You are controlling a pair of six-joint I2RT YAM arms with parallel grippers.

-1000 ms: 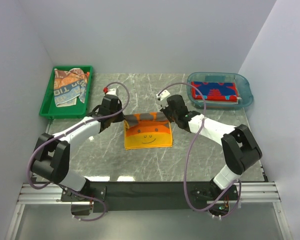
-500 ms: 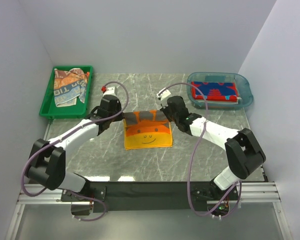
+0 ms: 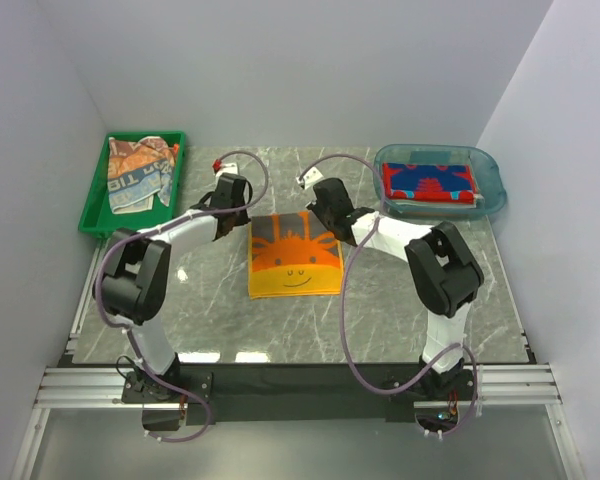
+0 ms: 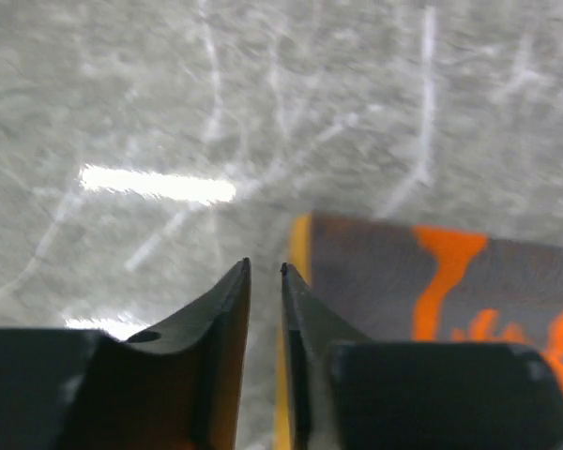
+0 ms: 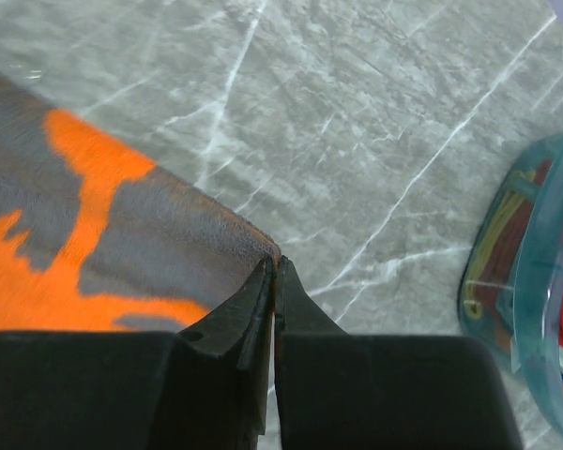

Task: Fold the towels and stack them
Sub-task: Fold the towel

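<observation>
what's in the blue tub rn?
Folded red towel with blue pattern lies in the blue tub. It covers most of the floor; more folded cloth shows beneath.

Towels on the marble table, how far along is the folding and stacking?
Done: one red and blue towel lies folded on top of other folded cloth in the blue tub. In hand: the orange face towel lies spread flat, the right gripper shut on its far right corner, the left gripper slightly open beside the far left corner. Left: folding it, plus the crumpled towels in the green tray.
</observation>
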